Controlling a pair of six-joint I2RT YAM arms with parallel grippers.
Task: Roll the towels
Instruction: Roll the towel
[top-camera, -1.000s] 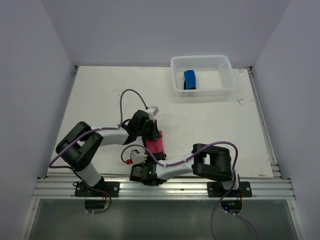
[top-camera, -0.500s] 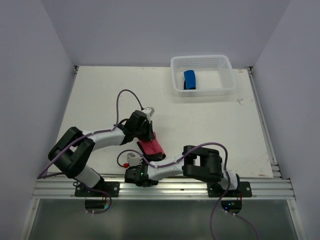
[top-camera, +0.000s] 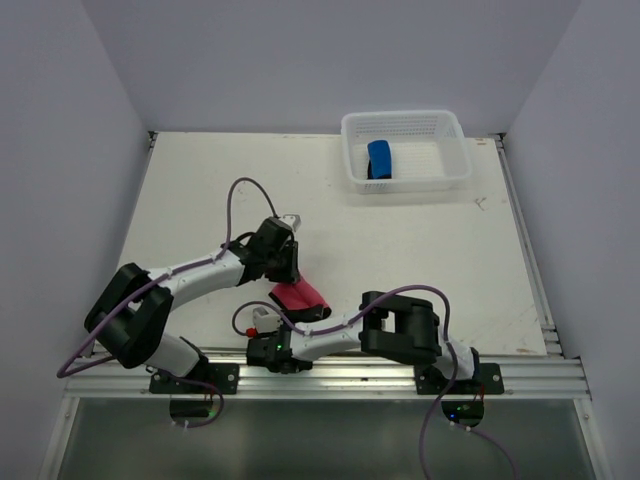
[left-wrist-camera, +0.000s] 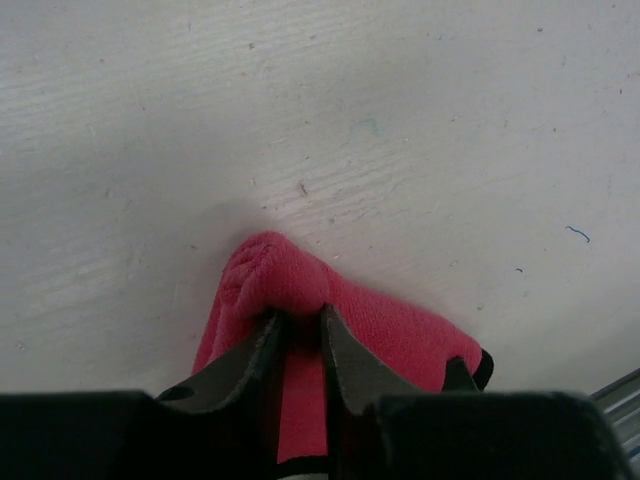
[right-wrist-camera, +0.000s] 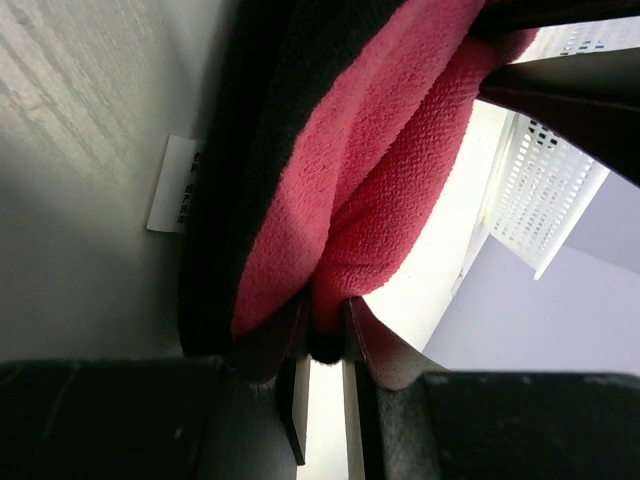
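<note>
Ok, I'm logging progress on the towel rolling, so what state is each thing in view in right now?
pink towel: bunched and only partly rolled, gripped at one spot.
blue towel: rolled, lying in the basket.
basket: upright, holding only the blue towel.
left gripper: slightly open and opening, around a fold of the pink towel.
right gripper: shut on the pink towel's edge.
</note>
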